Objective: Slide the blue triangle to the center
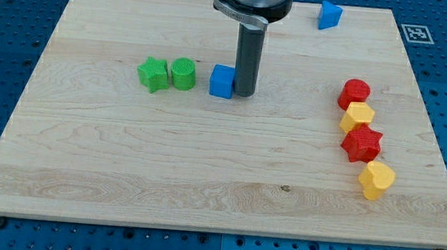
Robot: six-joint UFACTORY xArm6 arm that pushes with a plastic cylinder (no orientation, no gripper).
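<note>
The blue triangle [329, 14] lies near the view's top edge, right of the middle of the wooden board [204, 163]. My tip [244, 92] stands well to its lower left, touching or almost touching the right side of a blue cube [222, 81]. The dark rod rises from the tip to the arm's mount at the view's top.
A green star [154, 74] and a green cylinder [183, 73] lie left of the blue cube. At the view's right a column runs downward: a red cylinder, a yellow block [358, 116], a red star [362, 143], a yellow heart [377, 179].
</note>
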